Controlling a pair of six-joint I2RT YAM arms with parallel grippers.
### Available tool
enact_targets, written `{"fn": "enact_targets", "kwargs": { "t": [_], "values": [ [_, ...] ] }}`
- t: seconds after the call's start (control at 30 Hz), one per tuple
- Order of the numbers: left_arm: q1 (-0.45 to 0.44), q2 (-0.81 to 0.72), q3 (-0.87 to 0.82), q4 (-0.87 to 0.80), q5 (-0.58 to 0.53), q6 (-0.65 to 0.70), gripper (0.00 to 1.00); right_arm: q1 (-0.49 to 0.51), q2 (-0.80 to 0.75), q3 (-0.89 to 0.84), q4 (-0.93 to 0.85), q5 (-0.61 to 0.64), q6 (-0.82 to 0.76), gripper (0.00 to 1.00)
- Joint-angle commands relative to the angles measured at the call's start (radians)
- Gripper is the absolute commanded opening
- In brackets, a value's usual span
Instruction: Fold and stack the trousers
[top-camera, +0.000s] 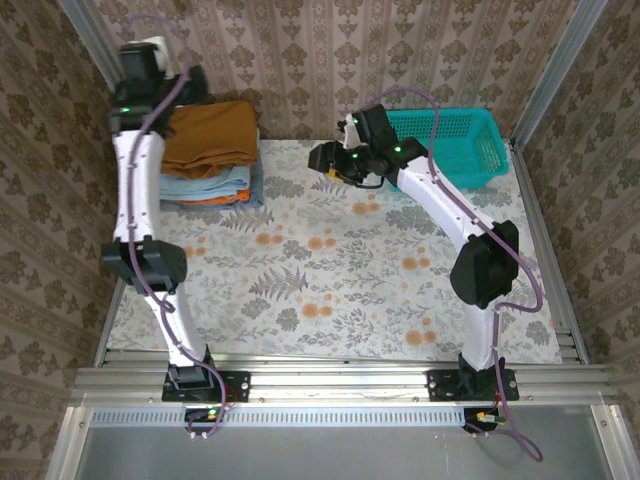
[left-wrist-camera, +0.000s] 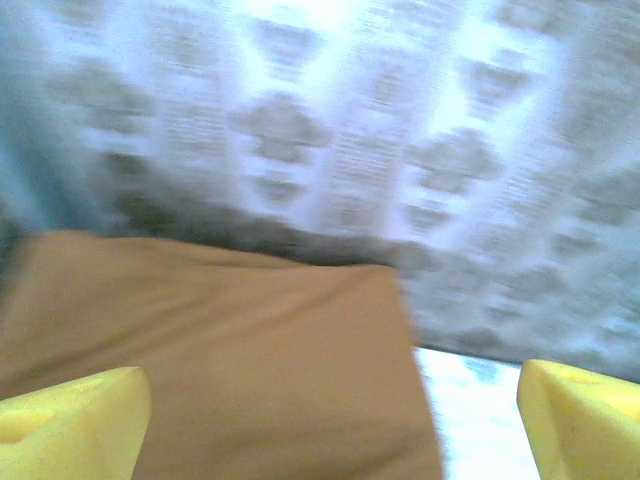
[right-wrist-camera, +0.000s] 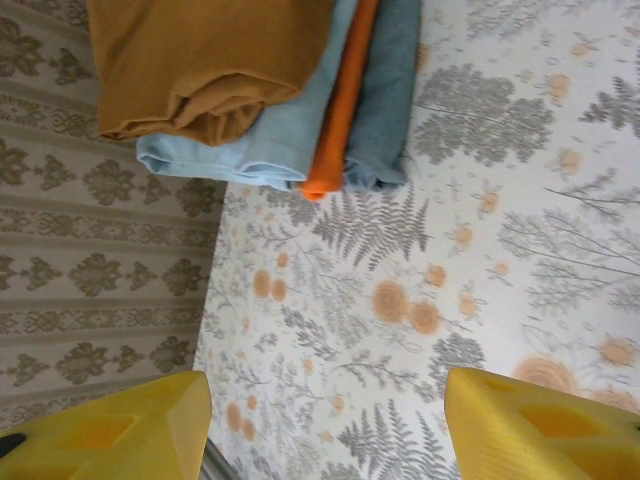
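The trousers (top-camera: 210, 138) lie folded, rust-brown, on top of a stack of garments at the back left of the table. My left gripper (top-camera: 192, 88) hovers over their far edge by the wall. In the blurred left wrist view its yellow fingertips (left-wrist-camera: 70, 425) stand wide apart above the brown cloth (left-wrist-camera: 230, 360), open and not gripping it. My right gripper (top-camera: 322, 160) hangs over the back middle of the table, facing the stack. Its fingers (right-wrist-camera: 545, 430) are open over bare tablecloth, with the trousers (right-wrist-camera: 200, 60) ahead of them.
Under the trousers lie a light blue garment (right-wrist-camera: 280, 140), a thin orange cloth (right-wrist-camera: 340, 110) and a grey-blue piece (right-wrist-camera: 390, 90). A teal basket (top-camera: 460, 140) stands at the back right. Patterned walls enclose the floral tablecloth (top-camera: 330, 270).
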Motion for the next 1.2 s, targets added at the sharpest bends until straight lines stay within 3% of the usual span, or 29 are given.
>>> {"fn": "enact_targets", "kwargs": {
  "t": [0.0,0.07,0.13,0.37,0.57,0.63,0.7,0.77,0.83,0.87,0.93,1.0,1.07,1.17],
  "values": [
    [-0.029,0.211,-0.019,0.025,0.164,-0.073,0.91,-0.035,-0.085,-0.092,0.022,0.005,-0.033,0.64],
    [-0.015,0.269,-0.038,0.052,0.239,-0.149,0.86,-0.058,-0.140,-0.168,0.024,-0.003,-0.041,0.64],
    [-0.003,0.266,-0.168,0.157,0.246,-0.181,0.85,-0.081,-0.192,-0.247,0.069,-0.008,-0.051,0.64],
    [0.055,0.075,-0.670,0.490,0.360,-0.258,0.83,-0.141,-0.303,-0.410,0.086,-0.029,-0.064,0.63],
    [0.076,-0.092,-0.687,0.462,0.515,-0.207,0.93,-0.150,-0.353,-0.387,0.062,-0.020,-0.076,0.65],
    [0.076,-0.188,-0.711,0.444,0.540,-0.186,1.00,-0.151,-0.386,-0.386,0.044,-0.004,-0.089,0.65],
    [0.075,-0.334,-0.782,0.429,0.526,-0.153,1.00,-0.152,-0.446,-0.408,0.038,0.010,-0.112,0.66],
    [0.070,-0.489,-0.874,0.404,0.441,-0.116,1.00,-0.147,-0.528,-0.446,0.048,0.023,-0.147,0.68],
    [0.045,-0.660,-0.977,0.358,0.215,-0.091,1.00,-0.124,-0.638,-0.492,0.044,0.110,-0.203,0.72],
    [0.020,-0.751,-1.036,0.337,0.059,-0.092,1.00,-0.108,-0.694,-0.520,0.046,0.152,-0.254,0.99],
    [-0.008,-0.898,-1.156,0.331,-0.134,-0.072,1.00,-0.076,-0.798,-0.617,0.098,0.248,-0.279,1.00],
    [-0.021,-1.034,-1.275,0.316,-0.323,-0.092,1.00,-0.062,-0.901,-0.785,0.205,0.436,-0.277,1.00],
    [-0.023,-1.151,-1.421,0.371,-0.379,-0.066,1.00,-0.062,-0.994,-0.967,0.334,0.608,-0.450,1.00],
    [-0.023,-1.310,-1.759,0.696,-0.315,0.034,1.00,-0.067,-1.125,-1.227,0.606,0.840,-0.623,1.00]
  ]
}}
